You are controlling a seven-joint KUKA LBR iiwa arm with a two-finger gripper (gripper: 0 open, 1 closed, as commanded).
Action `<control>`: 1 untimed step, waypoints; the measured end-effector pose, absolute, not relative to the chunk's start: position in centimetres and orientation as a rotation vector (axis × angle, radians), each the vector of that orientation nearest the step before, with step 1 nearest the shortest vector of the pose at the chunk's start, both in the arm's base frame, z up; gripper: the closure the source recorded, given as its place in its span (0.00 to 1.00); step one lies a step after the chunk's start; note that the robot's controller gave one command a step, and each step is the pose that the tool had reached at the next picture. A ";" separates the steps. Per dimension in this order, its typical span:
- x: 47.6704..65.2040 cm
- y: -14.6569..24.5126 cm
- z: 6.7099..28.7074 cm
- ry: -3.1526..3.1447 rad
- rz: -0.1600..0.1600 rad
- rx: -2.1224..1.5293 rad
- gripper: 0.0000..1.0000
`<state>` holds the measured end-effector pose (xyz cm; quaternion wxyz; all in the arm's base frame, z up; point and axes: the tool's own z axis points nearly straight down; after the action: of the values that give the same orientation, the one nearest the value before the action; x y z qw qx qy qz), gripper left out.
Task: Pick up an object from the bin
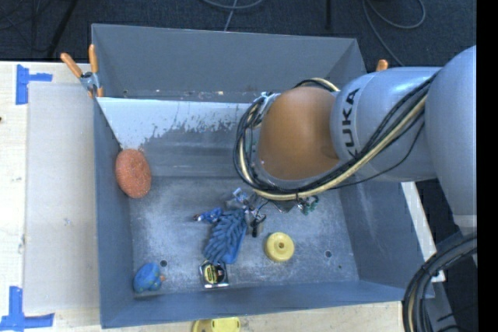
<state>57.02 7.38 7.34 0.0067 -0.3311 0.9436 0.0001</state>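
My gripper [251,218] reaches down below the arm's orange cover, in the middle of the bin. Its tip sits at the upper right end of a blue ribbed, cloth-like thing [224,237] that lies stretched out on the bin floor. Whether it touches that thing I cannot tell. A yellow round disc-shaped thing [279,246] lies just to the right of the gripper. A small yellow and black tape measure [212,274] rests below the blue thing, near the front wall.
An orange oval sponge-like ball [133,172] leans against the left wall. A small blue rounded toy [147,277] lies in the front left corner. The arm and its cables cover the bin's right half.
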 end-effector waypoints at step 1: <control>57.0 7.4 7.3 2.952 0.001 -1.034 1.00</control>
<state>57.02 7.38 7.34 0.0066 -0.3306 0.9438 0.0002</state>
